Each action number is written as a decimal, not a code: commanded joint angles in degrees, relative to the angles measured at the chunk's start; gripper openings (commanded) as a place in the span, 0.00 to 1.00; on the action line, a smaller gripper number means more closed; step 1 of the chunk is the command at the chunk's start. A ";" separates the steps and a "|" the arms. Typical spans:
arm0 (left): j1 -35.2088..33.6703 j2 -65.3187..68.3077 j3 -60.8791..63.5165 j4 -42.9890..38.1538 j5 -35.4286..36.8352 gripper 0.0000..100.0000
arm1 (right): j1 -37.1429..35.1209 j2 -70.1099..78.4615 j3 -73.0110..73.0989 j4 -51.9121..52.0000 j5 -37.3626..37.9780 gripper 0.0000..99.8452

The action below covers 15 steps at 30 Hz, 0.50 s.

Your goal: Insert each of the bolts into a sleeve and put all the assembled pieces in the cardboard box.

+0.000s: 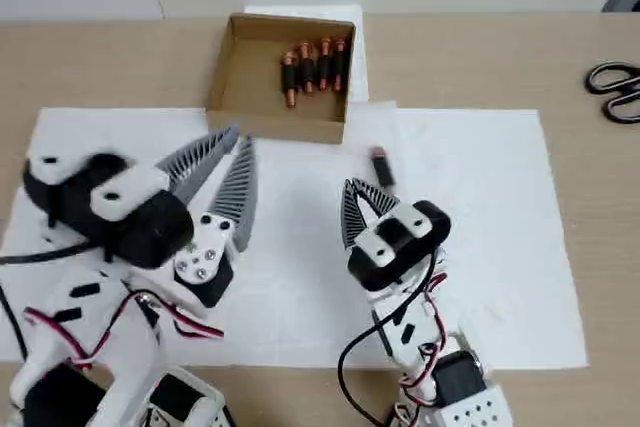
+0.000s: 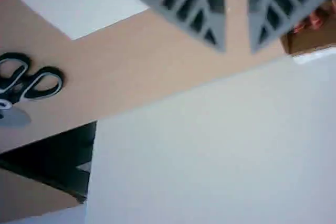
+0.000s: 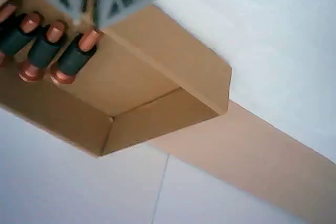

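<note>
Four sleeved bolts (image 1: 315, 67) lie in the cardboard box (image 1: 275, 125) at the worktop's (image 1: 480, 57) far side. One dark piece (image 1: 378, 165) rests on white paper (image 1: 480, 247), outside the box. Left gripper (image 1: 241, 137) fingers slightly parted, empty. Right gripper (image 1: 350, 187) fingers closed on nothing, near the box.

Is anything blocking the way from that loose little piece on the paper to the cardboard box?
Nothing visible. Only bare white paper lies between the loose piece and the cardboard box, whose near wall it must clear.
</note>
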 commanded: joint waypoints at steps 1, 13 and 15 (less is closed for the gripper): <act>-2.46 -3.87 1.89 0.00 -0.35 0.01 | 0.57 -0.57 -2.20 0.13 -1.14 0.00; -15.82 -5.10 8.84 -0.09 2.81 0.01 | 17.45 -0.13 -8.26 18.42 -9.93 0.00; -15.91 -3.69 8.57 -0.09 5.80 0.01 | 20.97 -0.13 -10.20 25.71 -12.48 0.00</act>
